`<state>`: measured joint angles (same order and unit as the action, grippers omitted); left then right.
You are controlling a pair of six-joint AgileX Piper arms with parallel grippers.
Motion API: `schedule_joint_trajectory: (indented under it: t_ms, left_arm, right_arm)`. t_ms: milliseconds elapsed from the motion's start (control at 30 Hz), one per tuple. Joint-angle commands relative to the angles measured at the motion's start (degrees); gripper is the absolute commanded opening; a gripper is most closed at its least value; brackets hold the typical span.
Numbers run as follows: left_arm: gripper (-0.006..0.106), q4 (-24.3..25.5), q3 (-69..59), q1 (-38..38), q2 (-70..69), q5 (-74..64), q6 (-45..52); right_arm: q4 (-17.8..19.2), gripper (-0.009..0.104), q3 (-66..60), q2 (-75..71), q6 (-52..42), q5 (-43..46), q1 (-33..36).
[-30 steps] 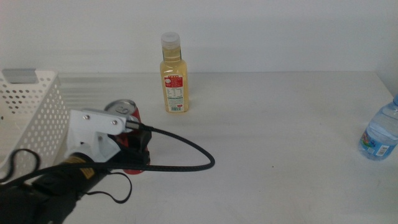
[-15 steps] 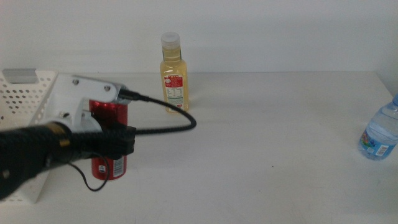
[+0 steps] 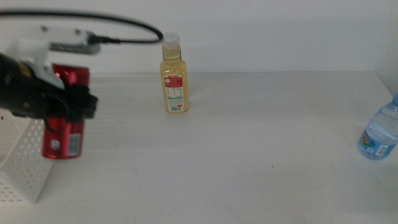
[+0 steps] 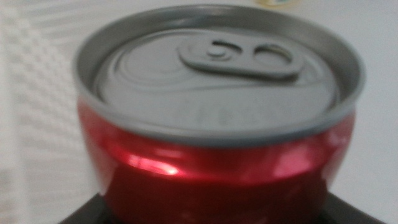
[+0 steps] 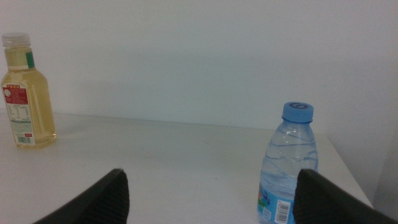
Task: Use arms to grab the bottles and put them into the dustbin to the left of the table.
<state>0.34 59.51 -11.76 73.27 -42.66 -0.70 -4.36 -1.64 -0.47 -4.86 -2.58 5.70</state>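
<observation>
Left pincer (image 3: 65, 109) grips red can (image 3: 62, 130) beside the white perforated basket (image 3: 22, 168); right pincer (image 5: 211, 193) stands wide, water bottle (image 5: 289, 163) just ahead.

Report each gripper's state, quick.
Left gripper: shut on the red can, lifted beside the dustbin.
Right gripper: open, holding nothing, facing the water bottle.

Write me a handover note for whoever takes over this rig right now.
Left tool: shut on the red can, held upright in the air at the dustbin.
Right tool: open, waiting, facing the water bottle.
Yellow bottle stands mid-table; water bottle stands at the table's right edge.
Nothing visibly binned yet. Left: drop the can, then bin both bottles.
</observation>
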Motion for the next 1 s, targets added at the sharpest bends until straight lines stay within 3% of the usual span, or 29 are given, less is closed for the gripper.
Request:
schedule_joint_trajectory:
  t_ms: [0,433,733,967]
  left_arm:
    - [-0.005,-0.3,6.3,2.1,-0.5,-1.1,1.3]
    - [-0.005,-0.6,28.1,15.9,11.4,-24.4,12.0]
    - [-0.005,-0.7,29.8,26.3,17.0,-22.6,17.2]
    - [-0.005,2.4,29.8,27.6,23.2,-19.5,17.9]
  right_arm:
    - [0.2,0.07,0.4,-1.6,-0.5,4.2,-0.3]
    - [0.2,0.07,0.4,-1.6,-0.5,4.2,-0.3]
    - [0.2,0.07,0.4,-1.6,-0.5,4.2,-0.3]
    - [0.2,0.07,0.4,-1.6,-0.5,4.2,-0.3]
